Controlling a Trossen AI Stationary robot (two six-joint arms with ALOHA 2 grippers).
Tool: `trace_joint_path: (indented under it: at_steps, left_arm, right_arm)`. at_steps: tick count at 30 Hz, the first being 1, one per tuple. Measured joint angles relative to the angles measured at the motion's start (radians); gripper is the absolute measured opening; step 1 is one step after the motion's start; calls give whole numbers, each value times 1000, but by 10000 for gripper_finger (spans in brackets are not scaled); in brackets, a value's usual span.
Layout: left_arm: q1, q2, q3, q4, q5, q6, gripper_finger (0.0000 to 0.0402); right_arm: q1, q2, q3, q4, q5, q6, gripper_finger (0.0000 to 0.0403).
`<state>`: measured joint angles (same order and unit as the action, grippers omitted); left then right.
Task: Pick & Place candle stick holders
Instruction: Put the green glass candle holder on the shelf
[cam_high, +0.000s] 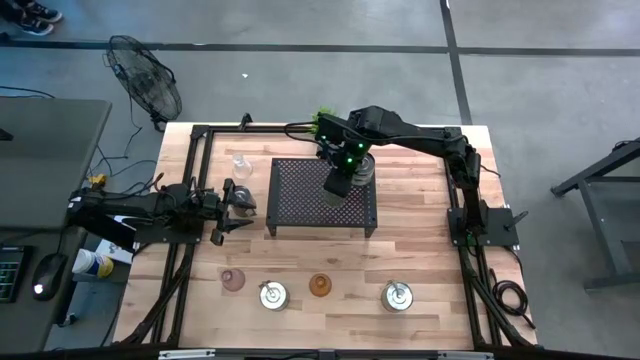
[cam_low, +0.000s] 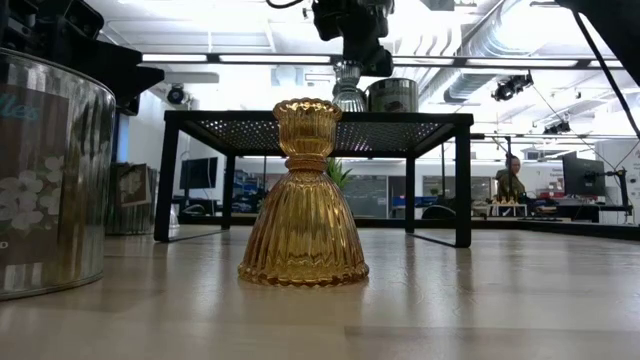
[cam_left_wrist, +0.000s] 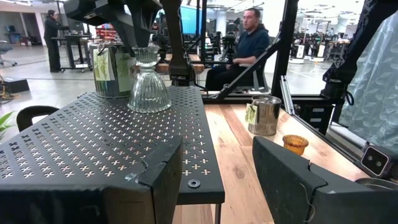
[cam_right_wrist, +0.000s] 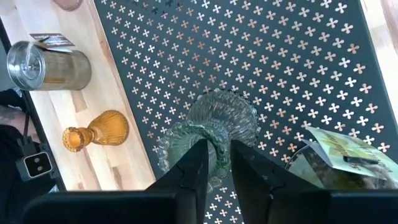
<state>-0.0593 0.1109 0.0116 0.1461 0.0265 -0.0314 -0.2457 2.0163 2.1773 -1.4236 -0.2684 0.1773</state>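
A clear glass candle stick holder (cam_left_wrist: 149, 87) stands upright on its flared base on the black perforated rack (cam_high: 300, 205), next to a silver tin (cam_left_wrist: 112, 70). My right gripper (cam_right_wrist: 219, 171) is right above the holder, pointing steeply down, its fingers close together at the top cup. My left gripper (cam_left_wrist: 214, 180) waits open and level off the rack's left side, touching nothing. Another clear holder (cam_high: 241, 165) stands on the table left of the rack. Pink (cam_high: 233, 280) and amber (cam_low: 303, 195) holders and two silver tins (cam_high: 272, 294) (cam_high: 397, 295) stand in a row near the front edge. My right gripper has the rim of the clear holder's top cup (cam_right_wrist: 219, 146) in the narrow gap between its two fingers. It comes from above, slanting down. One finger (cam_right_wrist: 198, 168) seems to be over the cup's hollow and the other outside. The holder stands upright, base (cam_left_wrist: 149, 102) on the rack.
The rack fills the table's middle, with the silver tin at its far right corner. A small green plant (cam_high: 325, 122) is behind the rack. Black frame rails run along the table's left and right sides. Bare wood lies between the rack and the front row.
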Motion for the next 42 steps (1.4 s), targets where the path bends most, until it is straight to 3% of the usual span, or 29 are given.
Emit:
trace_joint_path:
  at_steps: [7,20,35,42]
  left_arm:
    - [0,0,0,0,0,0,188]
    - [0,0,0,0,0,0,188]
    - [0,0,0,0,0,0,188]
    - [0,0,0,0,0,0,188]
  right_arm:
    - [0,0,0,3,43,17,82]
    - [-3,-1,0,-5,32,24,161]
    - [-17,-128,2,15,72,23,166]
    - [3,-210,2,11,163,-35,163]
